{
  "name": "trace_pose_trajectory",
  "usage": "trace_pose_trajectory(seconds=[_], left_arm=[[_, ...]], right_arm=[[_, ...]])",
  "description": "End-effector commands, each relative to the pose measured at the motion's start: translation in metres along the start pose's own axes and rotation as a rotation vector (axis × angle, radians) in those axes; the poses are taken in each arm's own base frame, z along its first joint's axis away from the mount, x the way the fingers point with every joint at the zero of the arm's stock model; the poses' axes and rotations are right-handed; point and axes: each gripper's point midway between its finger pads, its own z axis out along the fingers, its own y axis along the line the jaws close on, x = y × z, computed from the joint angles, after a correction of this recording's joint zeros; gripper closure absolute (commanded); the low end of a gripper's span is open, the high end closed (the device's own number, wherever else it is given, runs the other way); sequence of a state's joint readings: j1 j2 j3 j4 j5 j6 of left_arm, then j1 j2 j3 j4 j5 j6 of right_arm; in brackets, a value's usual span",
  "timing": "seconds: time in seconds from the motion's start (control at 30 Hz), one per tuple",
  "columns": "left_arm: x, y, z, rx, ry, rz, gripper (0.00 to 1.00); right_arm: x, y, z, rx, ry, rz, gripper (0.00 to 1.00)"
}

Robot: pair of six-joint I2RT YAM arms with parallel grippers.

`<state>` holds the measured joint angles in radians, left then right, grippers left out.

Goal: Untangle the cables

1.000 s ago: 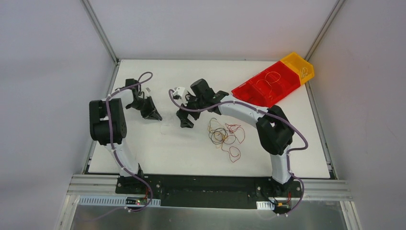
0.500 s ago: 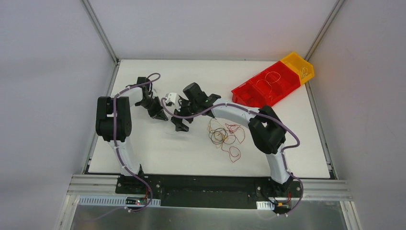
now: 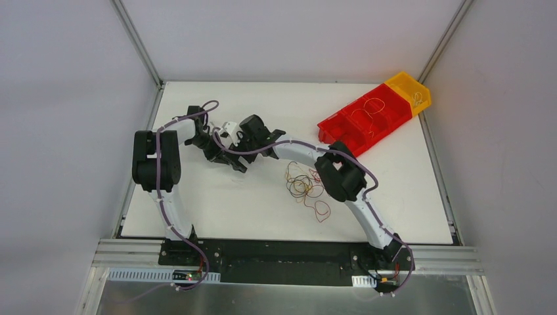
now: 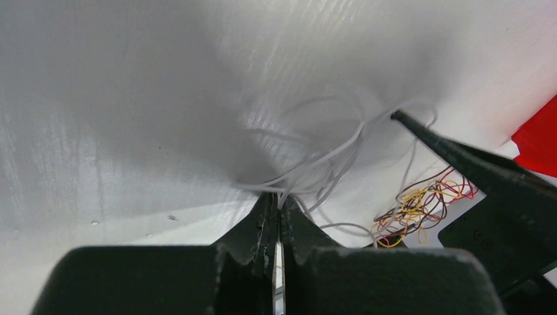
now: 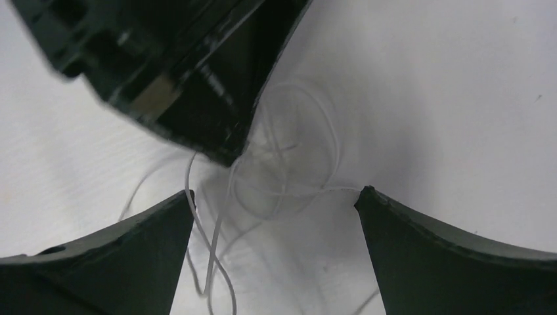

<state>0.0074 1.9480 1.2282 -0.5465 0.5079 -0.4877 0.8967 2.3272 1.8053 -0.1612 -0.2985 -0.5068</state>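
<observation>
Your left end effector (image 4: 276, 210) pinches the white cable (image 4: 326, 161). Close the wide-open right end effector (image 5: 276, 192) on one loop gently.

The counter (image 3: 217, 210) is white and matt, with a faint ribbed grain up close. The cables (image 3: 307, 187) look sheathed in smooth plastic, and the white cable (image 4: 328, 154) is faintly shiny. The left claw (image 4: 276, 216) and right claw (image 5: 274, 192) are matt black plastic. The red bin (image 3: 364, 118) and yellow bin (image 3: 410, 88) are glossy plastic. The front rail (image 3: 125, 252) is bare, dull metal.
</observation>
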Motion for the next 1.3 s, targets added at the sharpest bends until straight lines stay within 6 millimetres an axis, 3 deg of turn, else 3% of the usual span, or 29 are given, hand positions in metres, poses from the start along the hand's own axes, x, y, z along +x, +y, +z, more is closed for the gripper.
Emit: trace_pose_trajectory(seconds=[0.0,0.13,0.27,0.33,0.43,0.5,0.53,0.63,0.77,0.8,0.83,0.9,1.0,1.13,1.2,1.27], left_arm=[[0.005,0.013,0.015,-0.031,0.02,-0.017,1.0],[0.01,0.008,0.013,0.004,0.026,-0.015,1.0],[0.012,0.009,0.007,-0.003,0.007,-0.002,1.0],[0.01,0.009,0.003,0.004,-0.011,0.0,1.0],[0.006,0.007,-0.005,0.023,-0.039,-0.002,1.0],[0.004,0.007,-0.012,0.035,-0.057,0.0,1.0],[0.004,0.006,-0.015,0.047,-0.063,0.001,1.0],[0.004,-0.001,-0.028,0.097,-0.087,0.006,0.98],[0.0,-0.017,-0.058,0.189,-0.171,0.06,0.71],[-0.001,-0.021,-0.067,0.207,-0.195,0.085,0.57],[-0.004,-0.024,-0.08,0.22,-0.235,0.107,0.37],[-0.012,-0.027,-0.108,0.237,-0.335,0.153,0.16],[-0.013,-0.055,-0.166,0.35,-0.483,0.327,0.11],[0.008,-0.106,-0.234,0.528,-0.706,0.695,0.08],[0.021,-0.125,-0.256,0.58,-0.819,0.874,0.05],[0.026,-0.135,-0.266,0.562,-0.904,0.981,0.05]], right_arm=[[-0.007,-0.015,0.017,0.1,0.04,0.039,0.03],[0.015,-0.001,0.021,0.055,0.189,0.009,0.22],[0.041,0.015,0.003,-0.019,0.305,0.029,0.39],[0.06,0.026,-0.007,-0.06,0.345,0.04,0.59],[0.078,0.034,-0.02,-0.089,0.382,0.031,0.78],[0.084,0.034,-0.028,-0.09,0.392,0.026,1.0],[0.081,0.033,-0.033,-0.081,0.381,0.029,1.0],[0.059,0.025,-0.05,-0.055,0.302,0.055,1.0],[0.005,0.009,-0.083,0.005,0.093,0.094,1.0],[-0.008,0.006,-0.093,0.004,0.049,0.106,1.0],[-0.021,0.005,-0.104,-0.001,0.008,0.119,1.0],[-0.046,0.002,-0.127,0.001,-0.069,0.144,1.0],[-0.082,-0.004,-0.163,-0.001,-0.17,0.213,1.0],[-0.114,-0.001,-0.203,-0.053,-0.259,0.356,1.0],[-0.128,0.003,-0.22,-0.09,-0.291,0.412,1.0],[-0.135,-0.004,-0.24,-0.086,-0.318,0.459,1.0]])
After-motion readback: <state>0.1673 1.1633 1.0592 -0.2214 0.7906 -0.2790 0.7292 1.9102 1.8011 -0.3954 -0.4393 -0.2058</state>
